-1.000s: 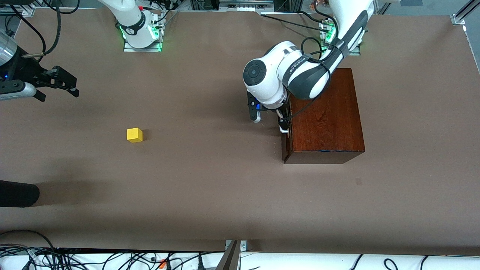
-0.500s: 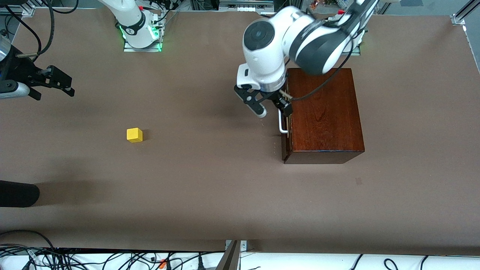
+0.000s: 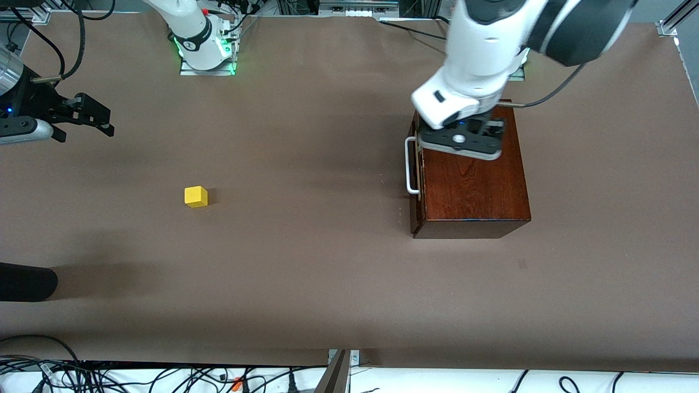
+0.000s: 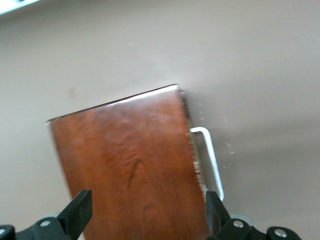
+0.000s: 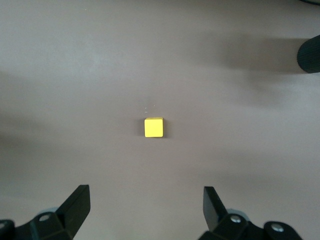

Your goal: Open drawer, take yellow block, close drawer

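Left gripper (image 3: 461,139) is up in the air over the wooden box (image 3: 475,180), at the end nearest the robot bases; left wrist view shows its fingers (image 4: 80,212) spread wide with nothing between them, box top filling the gap below. Right gripper (image 3: 90,117) hangs at the right arm's end of the table, fingertips also wide apart and empty, camera looking down at the yellow block (image 5: 153,127); that arm looks to be waiting. The drawer (image 3: 415,169) looks shut or very nearly: dark front about flush with the box face, no pale tray visible, white U-shaped handle (image 3: 409,165) sticking out toward the right arm's end. Yellow block (image 3: 196,196) sits on the bare brown table (image 3: 327,273), well apart from the box, toward the right arm's end and a bit nearer the front camera than the right gripper. So judging by layout, block is out and drawer closed; task looks close to done. Handling call: block is small, rigid, probably light, flat faces, so pinch two opposite sides squarely, centred, to avoid it twisting out. Handle is a thin stiff bar, likely smooth; best grip is mid-span across the bar, pulling or pushing straight along the drawer travel. Glossy box may slide on the tabletop if pull is off-axis. Dark object (image 3: 27,281) at the view's edge, cannot tell what it is.
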`<state>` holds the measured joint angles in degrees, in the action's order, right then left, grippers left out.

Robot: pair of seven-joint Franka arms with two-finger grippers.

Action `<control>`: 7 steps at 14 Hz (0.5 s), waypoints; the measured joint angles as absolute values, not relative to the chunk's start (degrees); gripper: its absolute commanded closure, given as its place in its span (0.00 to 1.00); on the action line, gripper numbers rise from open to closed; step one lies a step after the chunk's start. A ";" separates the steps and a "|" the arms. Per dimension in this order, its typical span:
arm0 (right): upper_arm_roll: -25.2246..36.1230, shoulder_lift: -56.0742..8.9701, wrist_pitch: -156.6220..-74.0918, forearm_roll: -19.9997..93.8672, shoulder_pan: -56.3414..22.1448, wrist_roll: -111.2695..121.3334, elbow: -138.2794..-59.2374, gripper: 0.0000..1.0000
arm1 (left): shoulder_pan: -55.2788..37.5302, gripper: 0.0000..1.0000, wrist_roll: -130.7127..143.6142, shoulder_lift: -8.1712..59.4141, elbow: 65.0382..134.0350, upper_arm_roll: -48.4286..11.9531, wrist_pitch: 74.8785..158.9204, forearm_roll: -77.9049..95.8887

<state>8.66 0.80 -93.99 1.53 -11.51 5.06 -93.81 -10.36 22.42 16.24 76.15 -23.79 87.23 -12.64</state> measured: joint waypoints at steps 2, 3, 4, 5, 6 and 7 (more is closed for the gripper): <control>7.57 0.58 -94.00 1.52 -11.54 5.06 -93.78 0.00 | -10.30 0.00 21.83 13.34 76.20 -17.23 84.35 -8.20; 6.81 0.57 -94.00 1.28 -11.56 5.06 -93.73 0.00 | -10.22 0.00 19.44 11.82 76.35 -13.68 83.02 -6.46; 6.07 0.58 -93.99 0.62 -11.59 5.06 -93.61 0.00 | -10.08 0.00 15.85 10.19 76.84 -10.13 82.20 -4.99; 5.48 0.58 -93.99 -0.01 -11.61 5.06 -93.52 0.00 | -9.95 0.00 12.44 8.41 77.83 -6.52 81.99 -3.28; 5.13 0.58 -93.97 -0.33 -11.62 5.06 -93.48 0.00 | -9.84 0.00 10.00 6.67 79.20 -3.25 82.04 -1.77; 4.98 0.58 -93.93 -0.44 -11.62 5.06 -93.45 0.00 | -9.71 0.00 8.43 5.06 80.83 -0.57 82.46 -0.82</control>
